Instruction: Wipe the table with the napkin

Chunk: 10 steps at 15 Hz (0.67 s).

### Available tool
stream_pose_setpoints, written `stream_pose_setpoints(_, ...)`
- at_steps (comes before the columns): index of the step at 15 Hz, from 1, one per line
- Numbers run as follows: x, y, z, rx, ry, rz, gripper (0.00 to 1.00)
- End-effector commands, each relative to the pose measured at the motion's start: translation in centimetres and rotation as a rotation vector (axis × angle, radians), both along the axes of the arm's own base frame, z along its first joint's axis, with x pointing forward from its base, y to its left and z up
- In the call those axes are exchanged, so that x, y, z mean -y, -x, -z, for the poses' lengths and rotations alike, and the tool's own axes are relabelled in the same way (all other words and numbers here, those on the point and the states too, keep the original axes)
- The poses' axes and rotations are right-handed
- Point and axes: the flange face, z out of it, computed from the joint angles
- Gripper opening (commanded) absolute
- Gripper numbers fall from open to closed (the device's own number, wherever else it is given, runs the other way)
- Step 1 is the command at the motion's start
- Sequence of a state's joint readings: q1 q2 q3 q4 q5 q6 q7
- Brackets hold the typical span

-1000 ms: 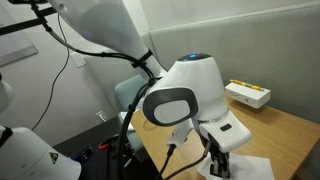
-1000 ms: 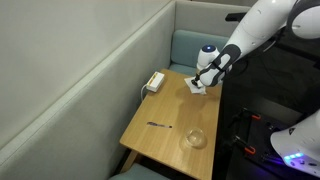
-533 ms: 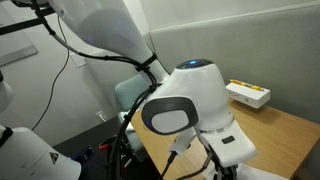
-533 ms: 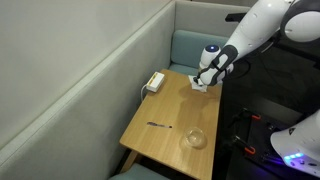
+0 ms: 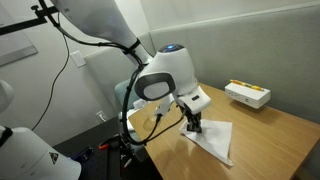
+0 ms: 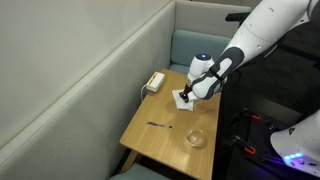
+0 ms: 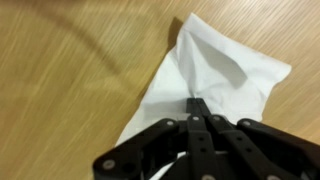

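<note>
Upon the smooth, light wood-grain table [image 5: 272,135], in an exterior view, my pincer [image 5: 191,124] stands on a flat, roughly triangular white napkin [image 5: 215,142]; a rigid white box [image 5: 247,94] lies well apart. Seen in an exterior view, the napkin [image 6: 181,100] lies near one table [image 6: 150,145] edge, and a clear glass [image 6: 196,138] stands farther along. Wrist view: my dark pincer [image 7: 194,104] is fully closed, pinching the creased napkin [image 7: 222,72]; only here do its folds show
</note>
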<state>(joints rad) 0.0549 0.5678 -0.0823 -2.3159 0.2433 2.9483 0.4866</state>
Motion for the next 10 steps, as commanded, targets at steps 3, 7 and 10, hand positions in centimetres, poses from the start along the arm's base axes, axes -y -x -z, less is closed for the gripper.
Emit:
stream_pose_setpoints(3, -6.7, -0.5, -4.0, 0.034, -0.091, -0.134, 0.0)
stream_pose_setpoints(7, -8.8, -4.1, -6.4, 0.234, -0.096, -0.217, 0.0)
stream_pose_setpoints(10, -9.6, -6.8, -6.3, 0.312, -0.097, -0.264, 0.0)
